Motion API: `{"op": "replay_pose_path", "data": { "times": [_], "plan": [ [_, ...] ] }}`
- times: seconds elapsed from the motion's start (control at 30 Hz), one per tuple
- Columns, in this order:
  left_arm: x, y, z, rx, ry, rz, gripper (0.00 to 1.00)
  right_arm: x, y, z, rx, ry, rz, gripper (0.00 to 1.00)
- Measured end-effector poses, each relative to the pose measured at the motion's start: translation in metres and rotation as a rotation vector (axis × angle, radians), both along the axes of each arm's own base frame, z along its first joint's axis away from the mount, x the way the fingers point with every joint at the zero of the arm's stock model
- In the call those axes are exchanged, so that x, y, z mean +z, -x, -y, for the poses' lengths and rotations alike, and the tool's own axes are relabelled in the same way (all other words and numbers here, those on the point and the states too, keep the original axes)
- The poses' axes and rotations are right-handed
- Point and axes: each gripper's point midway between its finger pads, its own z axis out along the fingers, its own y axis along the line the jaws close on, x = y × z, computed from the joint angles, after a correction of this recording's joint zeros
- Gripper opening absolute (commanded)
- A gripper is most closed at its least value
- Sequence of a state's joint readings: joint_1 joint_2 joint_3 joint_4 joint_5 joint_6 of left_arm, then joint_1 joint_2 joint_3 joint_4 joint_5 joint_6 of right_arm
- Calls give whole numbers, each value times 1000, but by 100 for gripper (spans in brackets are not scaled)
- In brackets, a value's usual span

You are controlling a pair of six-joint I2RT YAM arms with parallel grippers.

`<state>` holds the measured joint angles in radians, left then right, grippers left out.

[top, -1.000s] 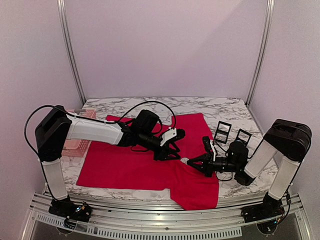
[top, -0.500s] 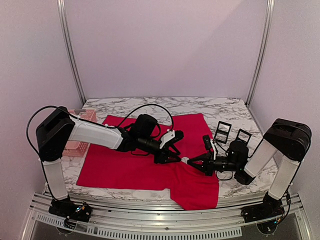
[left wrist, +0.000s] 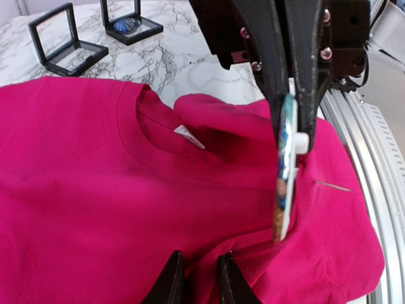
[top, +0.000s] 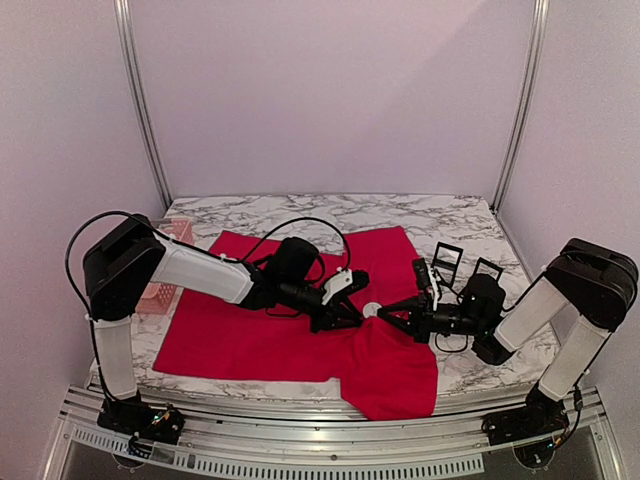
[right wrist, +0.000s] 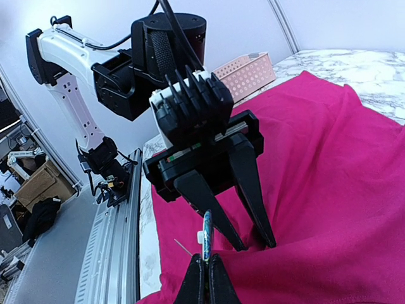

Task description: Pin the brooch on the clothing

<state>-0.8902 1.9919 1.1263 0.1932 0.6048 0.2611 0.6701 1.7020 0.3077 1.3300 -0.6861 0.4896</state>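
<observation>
Brooch (left wrist: 286, 166): round, colourful face, white back; on edge just above the fabric. T-shirt (top: 250, 335): bright red, spread flat, bunched near collar; white neck label (left wrist: 185, 134) showing.

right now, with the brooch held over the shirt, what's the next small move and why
Probably ease the right gripper lower, bringing the pin down to the fabric that the left gripper seems to pinch up. The brooch hangs edge-on over the T-shirt, its pin bare and not yet through the fabric.

A robotics lab booth (aluminium frame (top: 143, 110), plain walls (top: 330, 90)).
</observation>
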Motion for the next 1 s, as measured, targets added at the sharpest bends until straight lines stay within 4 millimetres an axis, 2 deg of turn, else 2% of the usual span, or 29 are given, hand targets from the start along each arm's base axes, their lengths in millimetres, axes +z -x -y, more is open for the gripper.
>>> {"op": "replay_pose_path", "data": {
  "times": [0.1,0.23,0.3,0.4,0.5,0.6,0.7,0.87,1.0],
  "plan": [
    [5,-1,4,3,23,20,27,5,-1,-2,6,-10,13,0],
    [5,-3,3,26,29,20,49,5,-2,0,5,-12,5,0],
    [6,-2,-1,29,24,17,57,5,-2,2,10,-15,-11,0],
    [19,2,-7,13,30,16,61,5,-1,2,17,-19,-32,0],
    [41,8,-8,-13,68,28,56,3,1,2,31,-19,-49,0],
    [54,11,-4,-18,109,23,40,2,2,2,39,-18,-52,0],
    [55,10,0,-10,128,0,27,2,3,1,46,-18,-46,0],
    [46,13,3,-17,133,-59,24,8,3,3,46,-23,-9,0],
    [47,16,5,-22,148,-93,25,13,3,3,47,-29,12,0]
  ]
}}
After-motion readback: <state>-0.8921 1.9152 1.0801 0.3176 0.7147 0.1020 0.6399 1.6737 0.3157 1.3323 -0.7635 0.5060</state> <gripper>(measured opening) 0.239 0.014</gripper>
